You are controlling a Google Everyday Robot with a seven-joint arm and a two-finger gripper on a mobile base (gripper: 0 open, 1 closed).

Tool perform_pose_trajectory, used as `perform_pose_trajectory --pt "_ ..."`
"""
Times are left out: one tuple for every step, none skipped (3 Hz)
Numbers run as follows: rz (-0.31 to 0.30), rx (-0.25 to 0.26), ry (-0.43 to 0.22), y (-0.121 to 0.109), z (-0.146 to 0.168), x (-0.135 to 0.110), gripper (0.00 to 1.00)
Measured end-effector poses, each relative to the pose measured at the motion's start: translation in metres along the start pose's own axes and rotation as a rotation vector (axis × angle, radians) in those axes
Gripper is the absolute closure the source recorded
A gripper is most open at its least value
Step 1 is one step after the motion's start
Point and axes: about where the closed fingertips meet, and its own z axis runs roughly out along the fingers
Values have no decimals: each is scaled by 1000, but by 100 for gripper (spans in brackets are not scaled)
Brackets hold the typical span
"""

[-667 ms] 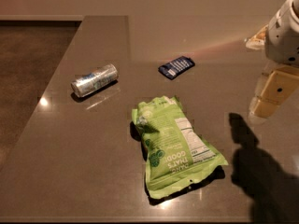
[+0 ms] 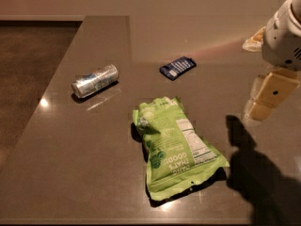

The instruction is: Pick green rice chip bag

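Note:
The green rice chip bag [image 2: 174, 152] is a large crinkled lime-green pouch with white lettering and a white nutrition label. It lies flat on the dark table [image 2: 84, 164], front of centre. My gripper [image 2: 263, 102] hangs at the right edge of the camera view, above the table, to the right of the bag and apart from it. It holds nothing that I can see. Its shadow falls on the table to the right of the bag.
A silver can [image 2: 95, 80] lies on its side at the back left. A small dark blue packet [image 2: 177, 67] lies behind the bag. The table's left edge runs diagonally, with brown floor [image 2: 28, 65] beyond it.

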Motion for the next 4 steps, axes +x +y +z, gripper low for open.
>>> perform_pose_trajectory --pt "43 -53 -52 10 11 -11 0" --pt "79 -122 -92 24 28 -24 0" --pt "98 -169 -127 39 43 -42 0" --pt "124 -197 -144 57 63 -72 0"
